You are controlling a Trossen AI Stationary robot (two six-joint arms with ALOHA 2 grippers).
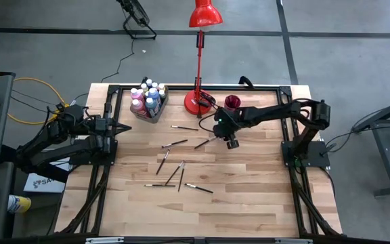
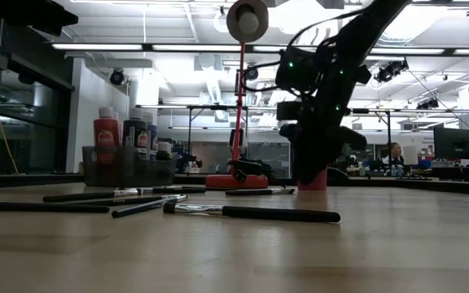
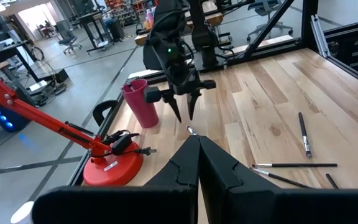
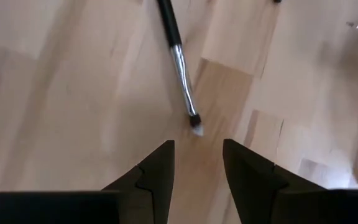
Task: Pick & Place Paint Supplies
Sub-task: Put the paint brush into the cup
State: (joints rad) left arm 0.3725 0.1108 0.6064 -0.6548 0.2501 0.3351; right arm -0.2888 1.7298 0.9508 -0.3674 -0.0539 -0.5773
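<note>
Hovering over a thin, metal-ferruled paintbrush on pale plank wood, right pincer parted; left pincer closed

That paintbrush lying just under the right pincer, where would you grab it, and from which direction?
Probably straight from above, across the dark handle just behind the metal ferrule. The paintbrush lies flat on the table, and the right pincer, open, hovers at its bristle tip.

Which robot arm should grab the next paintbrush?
Probably the right arm. Its right gripper hangs open just above a paintbrush near the dark red cup. The left gripper sits shut at the table's left edge, away from the brushes.
</note>
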